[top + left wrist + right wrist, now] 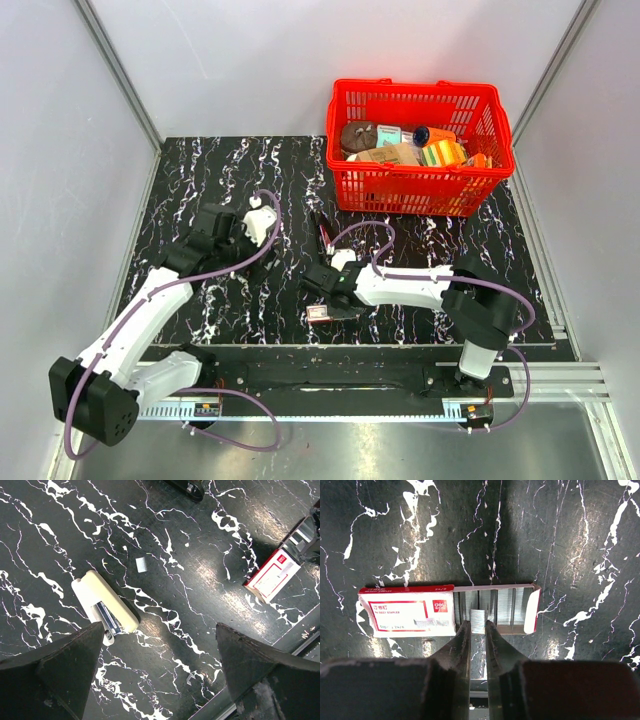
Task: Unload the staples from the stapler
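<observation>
A cream stapler [102, 607] lies on the black marbled mat in the left wrist view, its metal channel showing at the near end. My left gripper [160, 652] hangs open above the mat just right of it, holding nothing. A short loose strip of staples [141, 564] lies beyond the stapler. My right gripper [477, 624] is shut on a strip of staples [479, 619] right over the open red-and-white staple box [410, 612], which has more strips in its tray. The box [320, 314] sits near the mat's front edge, under the right gripper [322, 292].
A red basket [420, 192] full of groceries stands at the back right of the mat. A dark object [323, 233] lies between the basket and the right gripper. The mat's front edge and a metal rail run just in front of the staple box.
</observation>
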### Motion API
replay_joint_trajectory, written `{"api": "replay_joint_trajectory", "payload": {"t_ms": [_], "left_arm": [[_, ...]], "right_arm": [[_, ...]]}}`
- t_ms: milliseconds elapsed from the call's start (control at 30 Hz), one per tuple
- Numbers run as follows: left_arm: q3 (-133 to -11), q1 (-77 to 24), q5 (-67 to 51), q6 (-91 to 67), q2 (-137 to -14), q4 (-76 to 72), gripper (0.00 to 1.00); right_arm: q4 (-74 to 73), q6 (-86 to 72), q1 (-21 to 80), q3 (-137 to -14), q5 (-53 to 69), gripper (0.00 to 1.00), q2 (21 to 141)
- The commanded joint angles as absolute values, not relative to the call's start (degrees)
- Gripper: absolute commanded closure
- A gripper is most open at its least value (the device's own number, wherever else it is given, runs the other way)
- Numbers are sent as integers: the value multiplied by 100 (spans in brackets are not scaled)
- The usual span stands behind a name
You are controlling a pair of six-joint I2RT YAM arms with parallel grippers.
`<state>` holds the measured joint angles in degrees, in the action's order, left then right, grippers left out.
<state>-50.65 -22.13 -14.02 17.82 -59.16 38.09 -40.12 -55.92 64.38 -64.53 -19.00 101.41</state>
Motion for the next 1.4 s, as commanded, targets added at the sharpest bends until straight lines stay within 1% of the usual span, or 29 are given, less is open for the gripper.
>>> {"api": "replay_joint_trajectory", "payload": {"t_ms": [0, 100, 167, 233, 733, 1267, 1367], "left_arm": [[-5019, -2188, -1670, 1828, -5730, 3770, 1], [-5019, -2188, -1687, 1828, -5739, 3788, 1], [-5010, -2180, -1688, 1828, -5722, 3779, 1], [-5010, -2180, -1740, 1828, -5687, 3788, 1], [-5080, -2188, -1863, 1881, -5722, 3814, 1], [-5124, -2188, -1986, 1899, -5757, 3894, 1], [-5176, -2188, -2109, 1863, -5809, 3911, 1]], "right_arm": [[-3964, -5590, 6460, -6697, -2109, 95, 10204], [-3964, -5572, 6460, -6706, -2101, 91, 10222], [-3955, -5555, 6460, -6706, -2092, 86, 10230], [-3955, -5563, 6451, -6706, -2109, 85, 10239], [-4025, -5388, 6451, -6759, -2250, 84, 10222], [-3771, -5133, 6451, -6680, -2004, 81, 10274], [-3656, -5071, 6451, -6645, -1907, 78, 10327]]}}
